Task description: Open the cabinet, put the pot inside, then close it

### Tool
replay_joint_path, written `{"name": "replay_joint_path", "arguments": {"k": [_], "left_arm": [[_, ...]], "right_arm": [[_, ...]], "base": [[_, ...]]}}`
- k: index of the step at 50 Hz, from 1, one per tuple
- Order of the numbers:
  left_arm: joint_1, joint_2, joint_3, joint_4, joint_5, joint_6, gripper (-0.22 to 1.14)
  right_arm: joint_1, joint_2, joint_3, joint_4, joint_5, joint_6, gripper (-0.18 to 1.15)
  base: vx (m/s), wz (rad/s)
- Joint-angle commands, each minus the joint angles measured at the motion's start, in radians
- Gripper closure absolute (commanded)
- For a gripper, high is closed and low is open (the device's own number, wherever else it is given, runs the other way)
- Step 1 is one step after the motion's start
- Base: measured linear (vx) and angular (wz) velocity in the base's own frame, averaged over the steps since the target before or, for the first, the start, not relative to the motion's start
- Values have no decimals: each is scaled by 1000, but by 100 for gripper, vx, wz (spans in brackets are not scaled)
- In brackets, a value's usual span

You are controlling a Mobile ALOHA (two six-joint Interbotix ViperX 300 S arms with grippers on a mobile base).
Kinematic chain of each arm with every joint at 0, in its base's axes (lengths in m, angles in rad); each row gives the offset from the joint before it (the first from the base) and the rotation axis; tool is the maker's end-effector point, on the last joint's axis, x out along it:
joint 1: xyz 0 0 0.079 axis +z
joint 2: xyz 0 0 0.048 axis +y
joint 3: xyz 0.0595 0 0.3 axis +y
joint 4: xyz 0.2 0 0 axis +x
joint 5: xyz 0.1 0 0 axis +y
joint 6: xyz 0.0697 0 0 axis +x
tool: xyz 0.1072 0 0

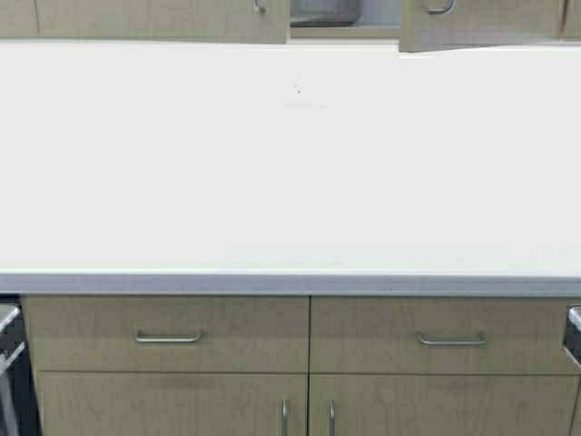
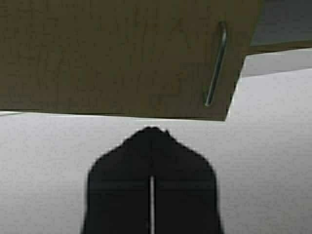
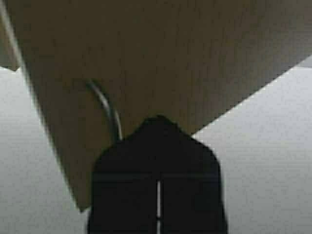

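The cabinet runs along the top of the high view. Its left door (image 1: 163,20) is slightly ajar, and its right door (image 1: 481,23) stands ajar with its lower edge swung out. In the gap between them a grey metal pot (image 1: 324,11) shows against the pale interior. Parts of both arms appear in the high view. In the left wrist view my left gripper (image 2: 152,129) is shut and empty, just below the left door (image 2: 112,58) and apart from its handle (image 2: 215,66). In the right wrist view my right gripper (image 3: 159,118) is shut against the right door (image 3: 185,53), beside its curved handle (image 3: 105,105).
A broad white countertop (image 1: 290,163) lies below the cabinet. Under it sits a base cabinet with two drawers, each with a horizontal handle (image 1: 168,338) (image 1: 451,341), and doors beneath. Parts of my arms show at the lower left and right edges.
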Motion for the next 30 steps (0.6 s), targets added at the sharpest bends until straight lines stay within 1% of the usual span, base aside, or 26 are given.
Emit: {"name": "replay_joint_path", "arguments": {"k": [1,7,11,19,23,30], "left_arm": [[-15,-110,80,2,-12,-18,89],[-17,-198,170,3,-43,-17,89],[-17,-252,219,3,-48,-20,89],[-17,-324,284,3,-43,-25,89],[-15,-351,305,3,-43,-21,89],[-17,-365,316,2,-43,-17,89]], "right_arm": [[9,43,-89,-2,-8,-2,91],[31,120,-173,-3,-6,-3,91],[63,173,-229,-3,-5,-5,91],[97,290,-354,-2,2,-2,91],[114,295,-356,0,23,5,91],[137,244,-288,-2,29,6,91]], "base": [[20,0],[20,-2],[20,-4],[18,-12],[14,-12],[12,-6]]}}
